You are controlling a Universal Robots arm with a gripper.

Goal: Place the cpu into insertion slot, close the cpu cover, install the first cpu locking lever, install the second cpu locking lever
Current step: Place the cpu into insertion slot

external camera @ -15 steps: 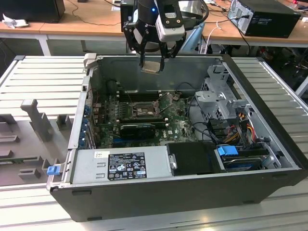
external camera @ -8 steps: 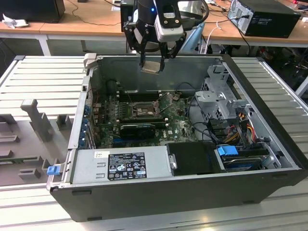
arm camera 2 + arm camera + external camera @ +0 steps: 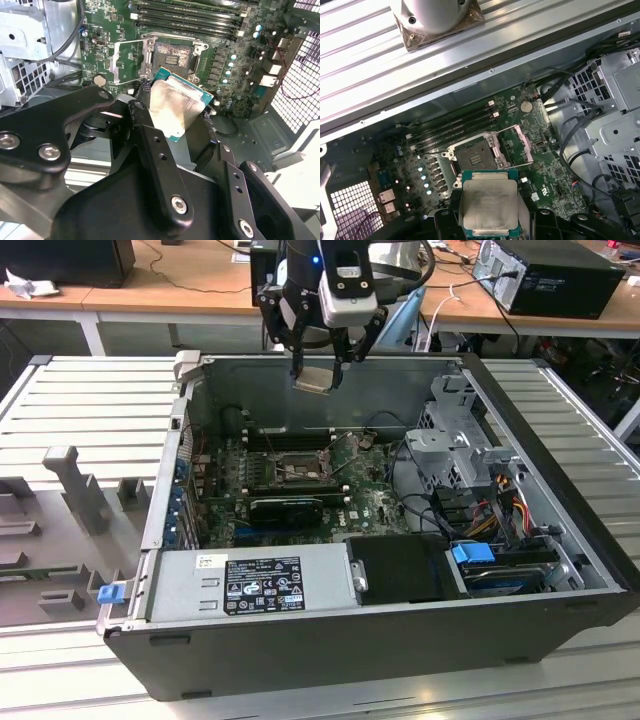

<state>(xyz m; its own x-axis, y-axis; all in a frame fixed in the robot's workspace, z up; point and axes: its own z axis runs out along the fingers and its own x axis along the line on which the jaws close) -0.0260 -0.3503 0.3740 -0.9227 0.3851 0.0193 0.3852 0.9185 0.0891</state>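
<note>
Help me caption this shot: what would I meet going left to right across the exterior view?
Grey blocks → blue clip → chip gripped by the hand → metal drive cage.

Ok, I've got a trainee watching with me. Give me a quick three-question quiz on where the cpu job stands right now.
1. True or false: the cpu already sits in the insertion slot.
2. What does the gripper hold? A) a cable B) the cpu C) nothing
3. Fill in: the cpu cover stands ____ (open or shut).

Key: 1 false, the cpu is held clear of the board and the slot is empty. 2 B. 3 open.
</note>
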